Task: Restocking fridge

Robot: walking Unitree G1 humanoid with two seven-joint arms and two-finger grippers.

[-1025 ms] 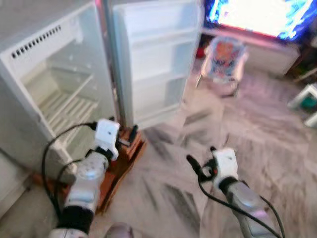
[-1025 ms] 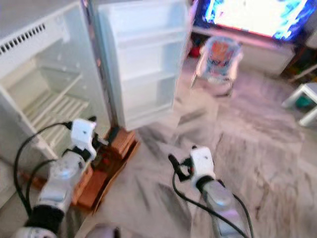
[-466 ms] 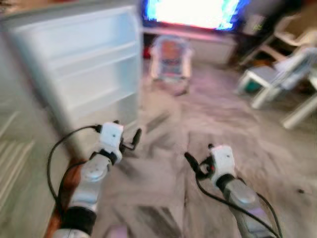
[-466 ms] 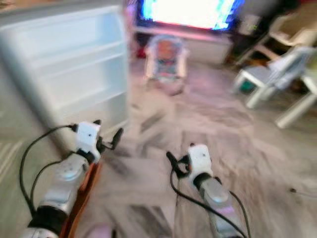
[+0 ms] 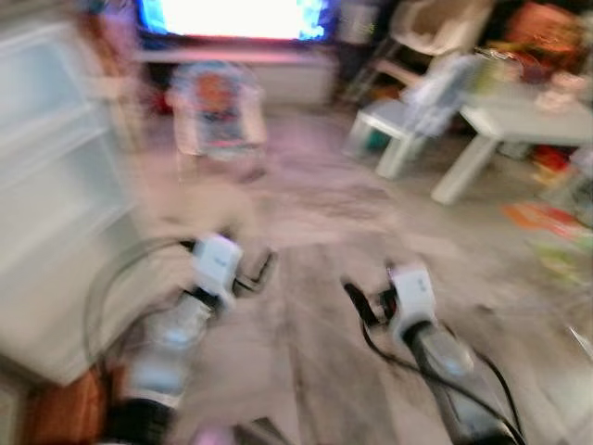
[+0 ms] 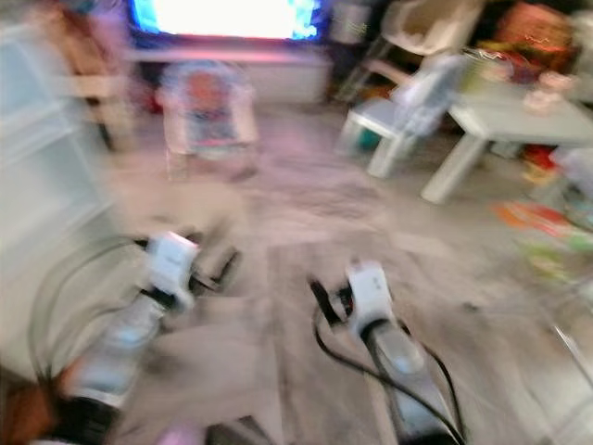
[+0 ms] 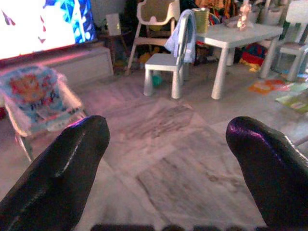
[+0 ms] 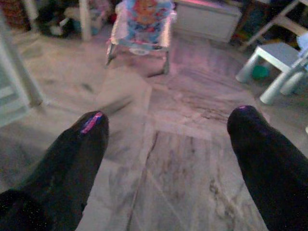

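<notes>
Here the head views were strongly blurred, so the white fridge door (image 5: 56,185) at the far left was only a pale shape, cut by the edge; I could not tell what its shelves held. The left gripper (image 7: 163,159) had its fingers wide apart with nothing between them, above the marble floor (image 7: 183,178). The right gripper (image 8: 166,154) was equally wide and held nothing. Further right stood a white bench (image 7: 240,36) with small things on it, too small to identify.

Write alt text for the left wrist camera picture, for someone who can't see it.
Two black fingers of the robot's left gripper stand wide apart, holding nothing, over a marble floor. Beyond are a baby bouncer, a bright television, and a small white chair beside a white table.
</notes>
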